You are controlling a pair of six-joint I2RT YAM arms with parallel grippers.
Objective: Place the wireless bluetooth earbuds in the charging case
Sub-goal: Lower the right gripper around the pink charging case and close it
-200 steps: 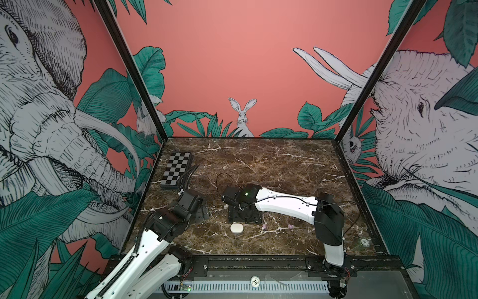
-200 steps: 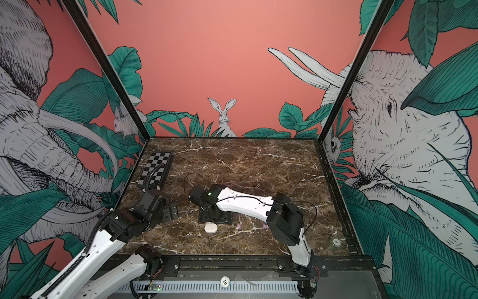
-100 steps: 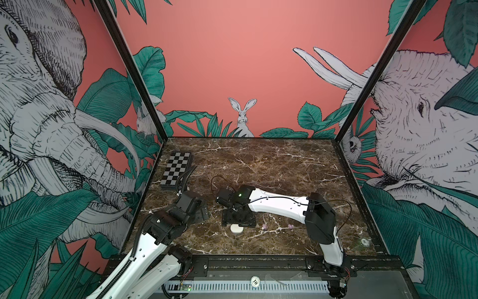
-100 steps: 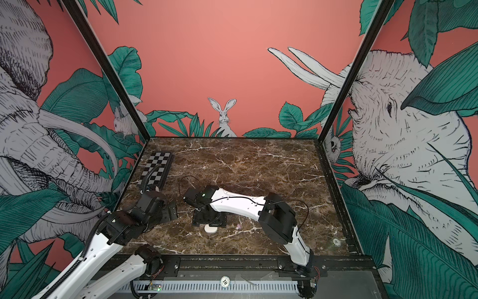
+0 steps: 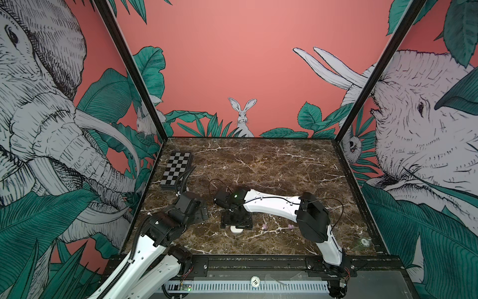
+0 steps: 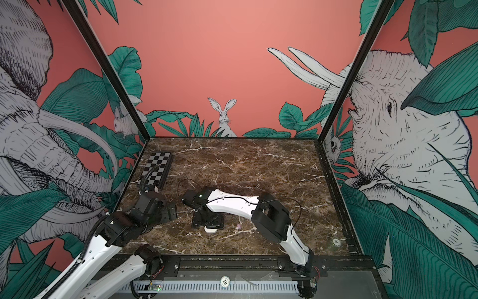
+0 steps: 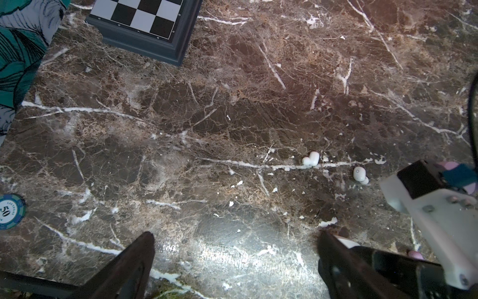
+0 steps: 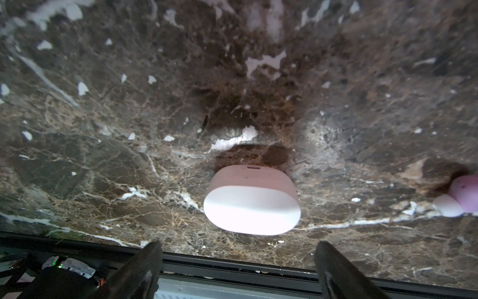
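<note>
A shut white pebble-shaped charging case (image 8: 252, 204) lies on the marble near the front edge (image 5: 236, 230) (image 6: 210, 230). My right gripper (image 8: 239, 259) hangs just above it, open, with nothing between its fingers (image 5: 236, 224) (image 6: 208, 223). Two lilac earbuds lie to the right of the case (image 5: 264, 226) (image 5: 290, 226); one shows at the edge of the right wrist view (image 8: 463, 191). Two white earbuds (image 7: 311, 158) (image 7: 360, 174) rest on the marble in the left wrist view. My left gripper (image 7: 235, 259) (image 6: 170, 211) is open and empty, left of the case (image 5: 201, 215).
A small chessboard (image 5: 177, 169) (image 7: 144, 18) lies at the back left. A green poker chip (image 7: 10, 211) sits on the marble in the left wrist view. A round disc (image 5: 364, 242) lies near the front right corner. The black front rail (image 8: 232, 261) runs just past the case.
My right gripper has shifted left and toward the front and come down over the white case, now partly covering it. The left arm has barely moved.
</note>
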